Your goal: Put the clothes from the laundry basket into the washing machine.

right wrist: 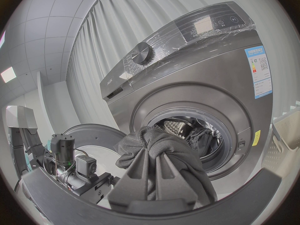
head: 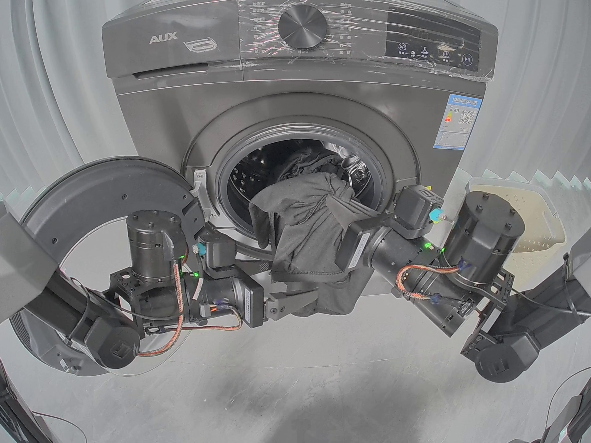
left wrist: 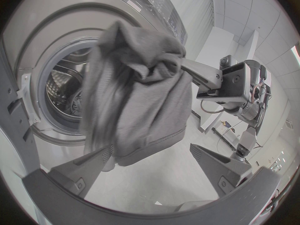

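Dark grey garment point(head: 305, 229) hangs just outside the open mouth of the washing machine point(head: 178, 112), pinched at its bunched top by the right gripper point(right wrist: 152, 155), likely for feeding into the drum point(head: 249, 179). The left gripper point(left wrist: 150, 150) sits spread under the hem, holding nothing.

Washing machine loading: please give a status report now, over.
Right gripper shut on dark garment, before the drum opening. Left gripper open, under its hem. Door open; nothing in the way.
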Robot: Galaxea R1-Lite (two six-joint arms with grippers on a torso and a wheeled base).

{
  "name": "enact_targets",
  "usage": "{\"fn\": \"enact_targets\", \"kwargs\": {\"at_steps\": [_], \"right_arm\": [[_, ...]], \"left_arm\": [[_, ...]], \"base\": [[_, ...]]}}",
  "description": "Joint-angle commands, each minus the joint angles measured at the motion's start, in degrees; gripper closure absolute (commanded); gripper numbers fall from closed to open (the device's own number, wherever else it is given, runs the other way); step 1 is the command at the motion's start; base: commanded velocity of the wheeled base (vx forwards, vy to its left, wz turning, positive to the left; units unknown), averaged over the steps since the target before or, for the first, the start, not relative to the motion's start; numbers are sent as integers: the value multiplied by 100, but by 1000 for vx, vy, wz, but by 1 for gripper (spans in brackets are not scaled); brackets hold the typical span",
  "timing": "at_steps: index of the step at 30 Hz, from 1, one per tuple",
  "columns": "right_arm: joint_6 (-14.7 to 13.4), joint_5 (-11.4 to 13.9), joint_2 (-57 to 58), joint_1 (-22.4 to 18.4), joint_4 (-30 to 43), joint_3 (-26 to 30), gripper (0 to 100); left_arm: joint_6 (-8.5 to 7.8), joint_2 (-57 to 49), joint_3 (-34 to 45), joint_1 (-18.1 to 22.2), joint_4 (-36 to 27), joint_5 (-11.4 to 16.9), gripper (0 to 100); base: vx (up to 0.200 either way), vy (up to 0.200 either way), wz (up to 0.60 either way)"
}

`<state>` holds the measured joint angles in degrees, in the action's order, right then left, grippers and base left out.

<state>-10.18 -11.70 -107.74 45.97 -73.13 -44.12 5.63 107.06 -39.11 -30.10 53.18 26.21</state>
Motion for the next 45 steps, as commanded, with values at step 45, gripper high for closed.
{"fn": "enact_targets", "kwargs": {"at_steps": [45], "right_arm": [[16, -7, -362, -27, -281, -132, 100]], "left_arm": [[289, 298, -159, -365, 422, -37, 0]], "base": [[0, 0, 0]]}}
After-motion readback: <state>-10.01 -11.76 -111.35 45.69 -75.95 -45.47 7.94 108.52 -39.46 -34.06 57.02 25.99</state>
